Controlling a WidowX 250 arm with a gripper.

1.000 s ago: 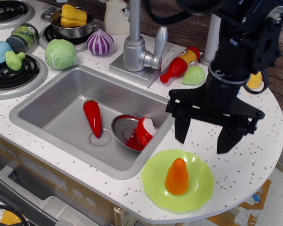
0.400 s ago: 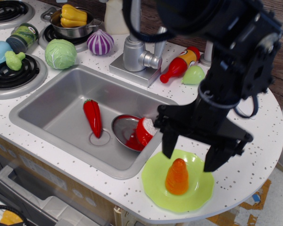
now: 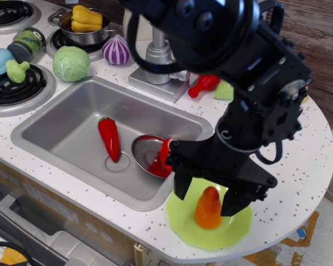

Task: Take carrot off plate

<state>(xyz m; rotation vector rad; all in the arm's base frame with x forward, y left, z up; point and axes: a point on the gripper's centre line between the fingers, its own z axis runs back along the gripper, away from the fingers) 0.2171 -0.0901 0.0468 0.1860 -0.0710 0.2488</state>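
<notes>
The orange ridged carrot (image 3: pixel 208 209) stands upright on the lime-green plate (image 3: pixel 189 229) at the counter's front right. My black gripper (image 3: pixel 207 200) is open, directly above the carrot. Its two fingers straddle the carrot, the left finger (image 3: pixel 181 187) beside the carrot's left and the right finger (image 3: pixel 233 200) beside its right. The fingers are apart from the carrot's sides. The arm hides the back part of the plate.
The sink (image 3: pixel 72 130) to the left holds a red pepper toy (image 3: pixel 109 138) and a small metal bowl (image 3: pixel 146 154) with a red-and-white toy. A faucet (image 3: pixel 157 61), cabbage (image 3: pixel 71 63), purple onion (image 3: pixel 117 50), red bottle (image 3: pixel 202 85) and a pot with a yellow pepper (image 3: pixel 86 23) stand behind.
My gripper has moved toward the front left and lowered, from behind the plate to straddling the carrot. The jaws stayed open. The carrot has not moved.
</notes>
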